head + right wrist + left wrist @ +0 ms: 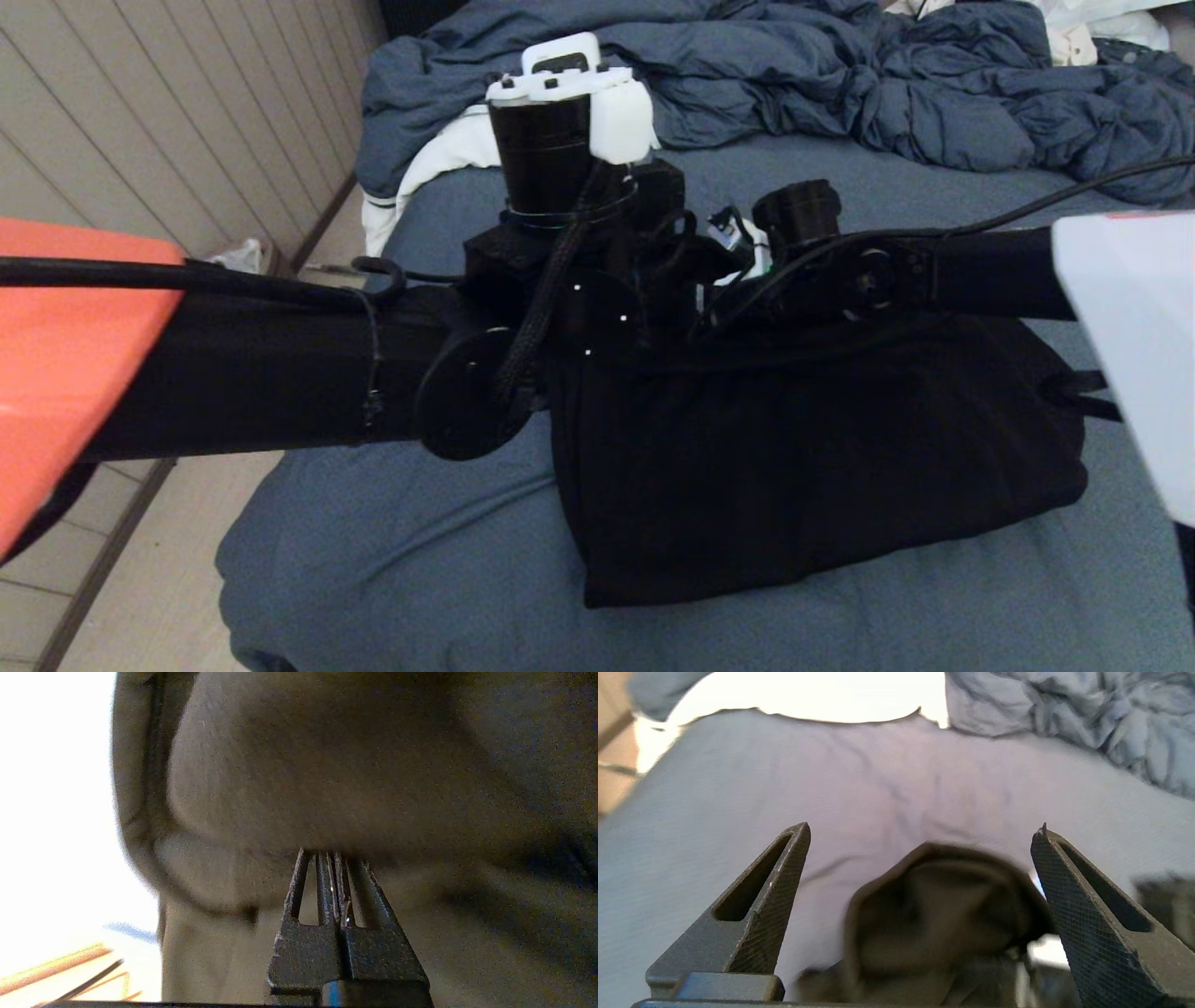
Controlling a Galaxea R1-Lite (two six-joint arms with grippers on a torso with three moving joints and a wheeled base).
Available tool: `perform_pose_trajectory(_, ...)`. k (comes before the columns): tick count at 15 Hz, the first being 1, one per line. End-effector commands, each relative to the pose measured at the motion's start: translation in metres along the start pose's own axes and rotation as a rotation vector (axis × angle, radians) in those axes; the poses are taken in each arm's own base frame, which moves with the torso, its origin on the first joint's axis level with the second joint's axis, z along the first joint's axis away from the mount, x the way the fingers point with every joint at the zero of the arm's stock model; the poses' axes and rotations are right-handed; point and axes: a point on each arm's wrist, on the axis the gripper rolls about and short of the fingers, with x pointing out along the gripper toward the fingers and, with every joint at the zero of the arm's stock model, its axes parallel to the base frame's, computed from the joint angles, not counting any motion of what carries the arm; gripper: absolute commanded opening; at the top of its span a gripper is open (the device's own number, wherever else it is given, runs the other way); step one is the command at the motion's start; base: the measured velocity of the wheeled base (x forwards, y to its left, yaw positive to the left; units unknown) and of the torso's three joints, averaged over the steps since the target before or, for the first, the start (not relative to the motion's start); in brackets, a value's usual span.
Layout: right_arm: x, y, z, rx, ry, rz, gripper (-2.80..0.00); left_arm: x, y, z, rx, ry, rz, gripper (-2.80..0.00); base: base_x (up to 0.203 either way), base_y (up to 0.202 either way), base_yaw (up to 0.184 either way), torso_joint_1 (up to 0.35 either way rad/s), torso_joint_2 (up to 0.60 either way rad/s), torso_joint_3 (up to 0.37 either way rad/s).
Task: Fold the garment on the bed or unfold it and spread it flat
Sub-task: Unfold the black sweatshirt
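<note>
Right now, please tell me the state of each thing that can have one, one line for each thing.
black hoodie: folded into a compact bundle, lying on the bed.
bed: slate-blue sheet, lightly wrinkled.
blue-grey duvet: crumpled in a heap at the far end.
white cloth: partly under the duvet.
left gripper: open, holding nothing, above the hoodie.
right gripper: shut, tips against the black fabric.

Bare slate-blue bed sheet (392, 551) lies open in front of and left of the folded black hooded sweatshirt (822, 467). The crumpled blue-grey duvet (840, 84) and white cloth (420, 168) block the far side.
</note>
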Motion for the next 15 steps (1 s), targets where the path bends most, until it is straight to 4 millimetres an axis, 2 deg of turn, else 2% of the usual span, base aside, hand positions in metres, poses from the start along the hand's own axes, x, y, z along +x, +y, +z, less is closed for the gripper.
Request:
perform_pose_trajectory(1, 0.033, 0.002, -0.008, -0.018, -0.007, -0.034, -2.8, -0.023, 0.023, 0.021, -0.007, -0.007, 0.011, 0.0, 0.0, 0.0, 0.0, 0.0, 0.0, 0.0)
perform_pose_trajectory(3, 0.046, 0.007, -0.008, -0.051, -0.102, -0.119, -2.8, -0.041, 0.039, 0.013, 0.012, 0.012, 0.025, 0.0, 0.0, 0.0, 0.0, 0.0, 0.0, 0.0)
perform_pose_trajectory(5, 0.051, 0.005, -0.004, -0.059, -0.196, -0.228, -2.8, -0.055, 0.051, 0.001, 0.024, 0.023, 0.041, 0.0, 0.0, 0.0, 0.0, 0.0, 0.0, 0.0)
perform_pose_trajectory(8, 0.049, -0.002, 0.004, -0.049, -0.327, -0.399, -2.8, -0.062, 0.057, -0.006, 0.021, 0.02, 0.051, 0.0, 0.0, 0.0, 0.0, 0.0, 0.0, 0.0)
perform_pose_trajectory(11, 0.032, -0.028, 0.022, -0.03, -0.466, -0.557, -2.8, -0.061, 0.057, -0.011, 0.026, 0.025, 0.051, 0.0, 0.0, 0.0, 0.0, 0.0, 0.0, 0.0)
perform_pose_trajectory(15, -0.002, -0.069, 0.042, -0.001, -0.539, -0.671, -2.8, -0.065, 0.054, -0.016, 0.035, 0.04, 0.037, 0.0, 0.0, 0.0, 0.0, 0.0, 0.0, 0.0)
